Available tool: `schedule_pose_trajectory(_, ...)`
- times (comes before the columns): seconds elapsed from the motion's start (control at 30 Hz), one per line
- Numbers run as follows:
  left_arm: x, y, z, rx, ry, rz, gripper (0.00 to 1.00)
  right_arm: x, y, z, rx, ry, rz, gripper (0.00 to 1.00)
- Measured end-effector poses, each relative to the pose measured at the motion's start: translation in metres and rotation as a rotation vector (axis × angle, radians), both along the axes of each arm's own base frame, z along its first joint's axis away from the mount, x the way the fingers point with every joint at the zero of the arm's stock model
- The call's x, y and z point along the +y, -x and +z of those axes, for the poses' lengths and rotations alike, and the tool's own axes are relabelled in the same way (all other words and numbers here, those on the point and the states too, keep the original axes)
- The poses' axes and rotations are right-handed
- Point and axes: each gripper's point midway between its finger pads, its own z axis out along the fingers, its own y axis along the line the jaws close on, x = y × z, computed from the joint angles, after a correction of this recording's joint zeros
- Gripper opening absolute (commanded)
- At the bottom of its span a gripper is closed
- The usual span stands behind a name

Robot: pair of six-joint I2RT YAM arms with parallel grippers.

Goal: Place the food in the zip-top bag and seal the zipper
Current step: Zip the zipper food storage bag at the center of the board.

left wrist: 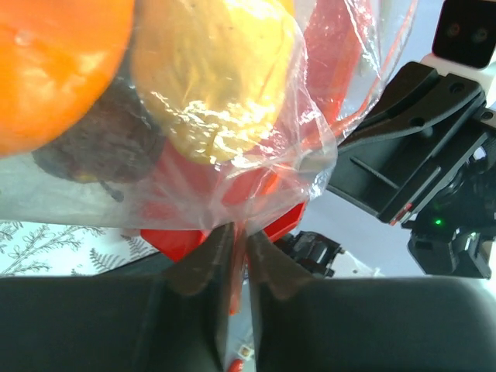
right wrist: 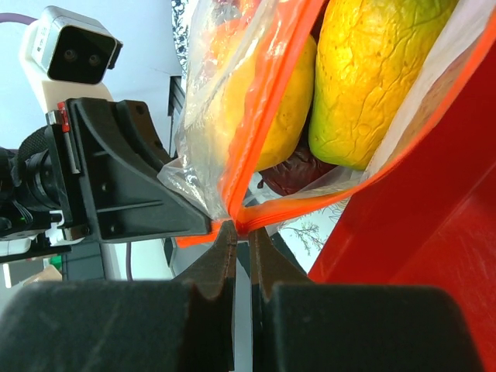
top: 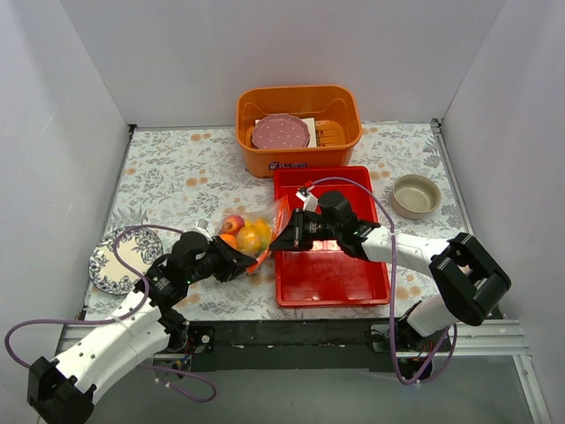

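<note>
The clear zip-top bag (top: 250, 237) lies between my two grippers at the red tray's left edge, holding toy fruit: an orange (left wrist: 54, 62), yellow mangoes (right wrist: 372, 70) and a dark-red piece (right wrist: 298, 174). Its orange-red zipper (right wrist: 267, 101) gapes open in the right wrist view. My left gripper (top: 245, 261) is shut on the zipper strip at the bag's near corner (left wrist: 239, 236). My right gripper (top: 279, 242) is shut on the zipper where the two strips meet (right wrist: 242, 226).
A red tray (top: 340, 274) lies right of the bag. An orange bin (top: 340, 146) with a pink plate (top: 281, 133) stands behind it. A beige bowl (top: 416, 195) sits at far right, a patterned plate (top: 110, 265) at near left.
</note>
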Motion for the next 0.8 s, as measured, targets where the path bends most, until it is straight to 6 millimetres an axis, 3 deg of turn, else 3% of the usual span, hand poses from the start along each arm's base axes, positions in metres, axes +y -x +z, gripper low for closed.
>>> schedule_pose_trajectory(0.07,0.0003,0.0005,-0.0018,-0.001,-0.001,-0.001,0.00,0.0000,0.0002,-0.0002,0.001,0.000,0.001,0.04)
schedule_pose_trajectory(0.8,0.0091,0.0071,0.0012,-0.016,-0.003,0.017,0.00,0.0037,0.0004,0.0015,0.005,-0.005,0.014,0.04)
